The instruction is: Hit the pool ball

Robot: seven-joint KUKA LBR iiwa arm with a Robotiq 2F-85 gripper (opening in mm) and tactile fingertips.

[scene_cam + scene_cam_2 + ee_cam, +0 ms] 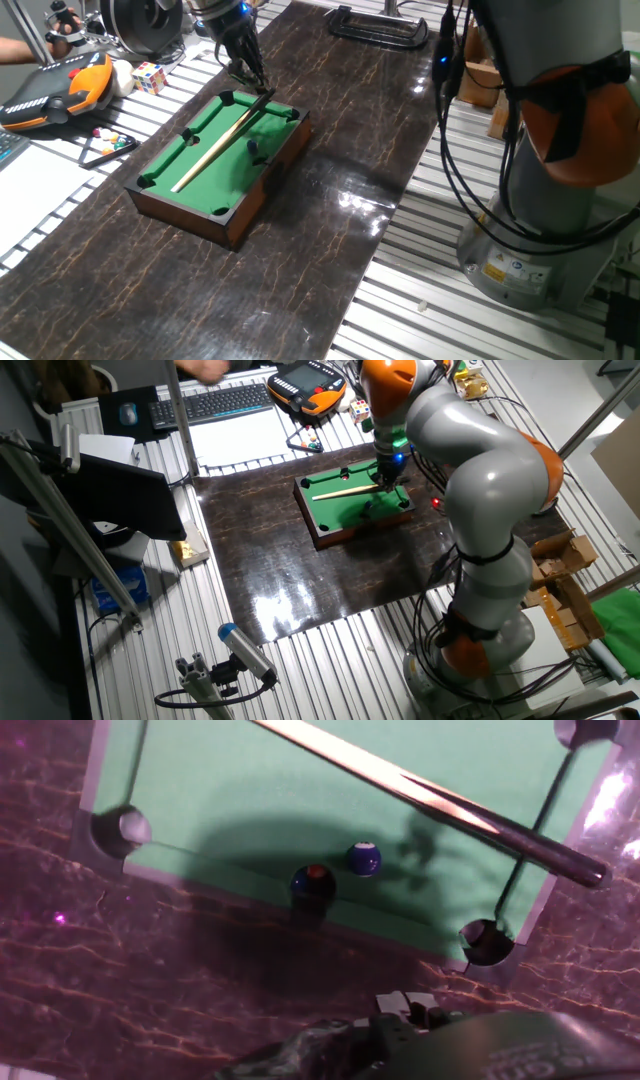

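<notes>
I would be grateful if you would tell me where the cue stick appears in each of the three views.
One fixed view: the cue stick lies diagonally across the green felt, left of centre.
The other fixed view: a pale horizontal line on the felt, upper centre.
Hand view: crosses the top, running down to the right edge.
Shared landmark: the miniature pool table.

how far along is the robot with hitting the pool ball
Done: the gripper is at the far end of the pool table, by the cue butt. In hand: lining up. Left: the strike; the pool ball sits on the felt beside a side pocket.
</notes>
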